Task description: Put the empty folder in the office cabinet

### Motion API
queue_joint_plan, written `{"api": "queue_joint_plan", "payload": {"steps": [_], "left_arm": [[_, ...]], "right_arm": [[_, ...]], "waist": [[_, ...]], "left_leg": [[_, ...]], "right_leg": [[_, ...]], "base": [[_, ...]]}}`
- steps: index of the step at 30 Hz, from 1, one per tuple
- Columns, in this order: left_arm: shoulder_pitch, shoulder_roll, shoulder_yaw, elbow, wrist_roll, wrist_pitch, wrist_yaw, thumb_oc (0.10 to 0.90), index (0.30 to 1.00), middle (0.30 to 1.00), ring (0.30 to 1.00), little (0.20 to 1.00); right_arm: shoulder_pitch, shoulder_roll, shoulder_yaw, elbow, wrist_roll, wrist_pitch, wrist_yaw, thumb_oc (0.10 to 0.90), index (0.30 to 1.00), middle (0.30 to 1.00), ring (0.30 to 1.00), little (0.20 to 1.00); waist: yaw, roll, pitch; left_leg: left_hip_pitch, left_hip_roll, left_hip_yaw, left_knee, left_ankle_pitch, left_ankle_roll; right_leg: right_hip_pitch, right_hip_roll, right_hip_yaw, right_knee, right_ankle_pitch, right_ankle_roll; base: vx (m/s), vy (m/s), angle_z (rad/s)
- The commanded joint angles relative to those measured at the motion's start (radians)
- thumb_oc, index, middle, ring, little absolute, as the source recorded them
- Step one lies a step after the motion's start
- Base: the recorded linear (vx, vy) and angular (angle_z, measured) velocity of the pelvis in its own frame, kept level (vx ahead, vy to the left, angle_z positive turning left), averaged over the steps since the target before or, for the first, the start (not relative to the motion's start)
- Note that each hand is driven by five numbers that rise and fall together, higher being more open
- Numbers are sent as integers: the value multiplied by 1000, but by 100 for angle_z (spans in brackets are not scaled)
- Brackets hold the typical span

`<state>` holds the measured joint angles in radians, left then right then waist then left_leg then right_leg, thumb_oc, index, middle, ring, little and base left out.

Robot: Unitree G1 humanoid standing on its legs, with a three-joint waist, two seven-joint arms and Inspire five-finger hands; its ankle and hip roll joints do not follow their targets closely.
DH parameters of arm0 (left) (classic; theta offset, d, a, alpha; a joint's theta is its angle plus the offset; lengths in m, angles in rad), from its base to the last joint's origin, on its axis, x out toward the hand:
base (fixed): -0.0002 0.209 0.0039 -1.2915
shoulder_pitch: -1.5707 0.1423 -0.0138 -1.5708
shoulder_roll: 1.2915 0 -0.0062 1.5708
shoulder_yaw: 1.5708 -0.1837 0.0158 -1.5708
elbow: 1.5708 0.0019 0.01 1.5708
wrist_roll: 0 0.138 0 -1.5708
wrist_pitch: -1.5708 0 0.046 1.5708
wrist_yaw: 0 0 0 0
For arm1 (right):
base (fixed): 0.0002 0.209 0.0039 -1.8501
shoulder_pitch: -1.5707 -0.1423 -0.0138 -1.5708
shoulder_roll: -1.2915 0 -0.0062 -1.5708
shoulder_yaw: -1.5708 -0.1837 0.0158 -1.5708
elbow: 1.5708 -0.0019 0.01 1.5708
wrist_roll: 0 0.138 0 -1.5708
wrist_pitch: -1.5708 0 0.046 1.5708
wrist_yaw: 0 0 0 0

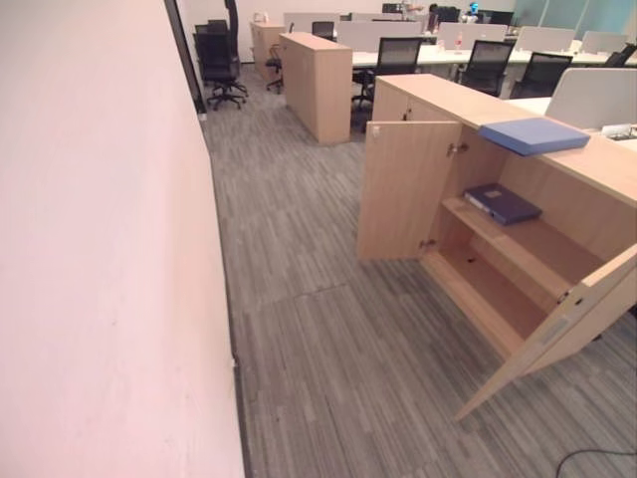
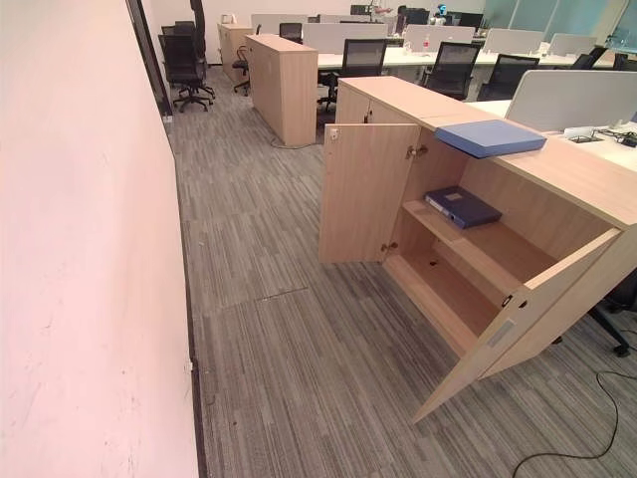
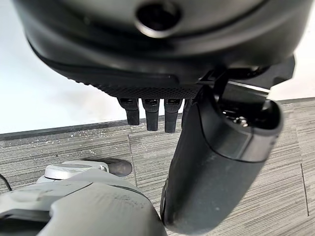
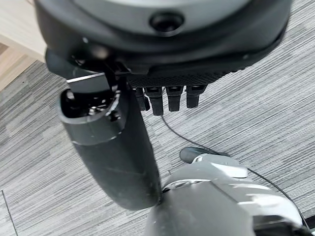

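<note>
A low wooden office cabinet [image 1: 430,101] stands to my right with both doors swung open, the left door [image 1: 406,189] and the right door [image 1: 569,327]. A dark blue folder [image 1: 502,202] lies flat on its upper shelf [image 2: 498,249]. A light blue folder [image 1: 533,134] lies on the cabinet top, its edge overhanging the opening. The lower shelf is bare. My left hand [image 3: 147,115] hangs over the carpet, open and holding nothing. My right hand [image 4: 167,101] hangs likewise, open, with nothing in it.
A pale wall [image 1: 100,249] runs close along my left. Grey carpet [image 1: 299,329] stretches between the wall and the cabinet. Further back stand another wooden cabinet [image 1: 317,85], black office chairs [image 1: 219,65] and desks [image 1: 448,55].
</note>
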<state>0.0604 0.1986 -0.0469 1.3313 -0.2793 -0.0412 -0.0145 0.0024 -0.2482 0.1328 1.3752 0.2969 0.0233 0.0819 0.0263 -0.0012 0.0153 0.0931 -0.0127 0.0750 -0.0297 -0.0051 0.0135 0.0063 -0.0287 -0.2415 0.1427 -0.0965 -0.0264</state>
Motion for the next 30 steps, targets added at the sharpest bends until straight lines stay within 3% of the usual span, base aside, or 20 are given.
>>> {"api": "queue_joint_plan", "payload": {"steps": [1, 13, 25, 27, 30], "left_arm": [[18, 7, 26, 64, -51, 15, -22, 800, 900, 900, 900, 900], [12, 16, 7, 76, 12, 13, -6, 800, 900, 900, 900, 900], [7, 23, 11, 60, -22, 13, -18, 800, 900, 900, 900, 900], [0, 33, 19, 48, -47, 7, -2, 800, 900, 900, 900, 900], [-18, 35, 18, 42, -73, 2, 9, 800, 900, 900, 900, 900]], "right_arm": [[4, 5, 20, 63, 3, 18, 16, 800, 900, 900, 900, 900], [1, 3, 23, 59, 0, 18, 14, 800, 900, 900, 900, 900], [2, 1, 33, 60, -9, 32, 35, 800, 900, 900, 900, 900], [-1, 3, 32, 56, 0, 28, 33, 800, 900, 900, 900, 900], [-11, 3, 27, 53, 17, 25, 28, 800, 900, 900, 900, 900]], "waist": [[4, -26, 12], [0, -25, 12], [-2, -30, 31], [1, -42, 51], [4, -61, 83]], "left_leg": [[28, 8, 90, -58, -55, -39], [35, 11, 94, -58, -57, -40], [34, 24, 91, -58, -50, -47], [37, 39, 92, -56, -31, -53], [-49, 56, 102, 112, -77, -65]], "right_leg": [[115, -42, -60, -230, 103, 117], [118, -41, -56, -230, 100, 115], [116, -28, -56, -230, 94, 106], [115, -19, -51, -230, 88, 96], [111, -21, -54, -229, 83, 81]], "base": [[0, 0, 0], [0, 0, 0], [16, -47, 0], [11, -165, 1], [-39, -142, 3]]}}
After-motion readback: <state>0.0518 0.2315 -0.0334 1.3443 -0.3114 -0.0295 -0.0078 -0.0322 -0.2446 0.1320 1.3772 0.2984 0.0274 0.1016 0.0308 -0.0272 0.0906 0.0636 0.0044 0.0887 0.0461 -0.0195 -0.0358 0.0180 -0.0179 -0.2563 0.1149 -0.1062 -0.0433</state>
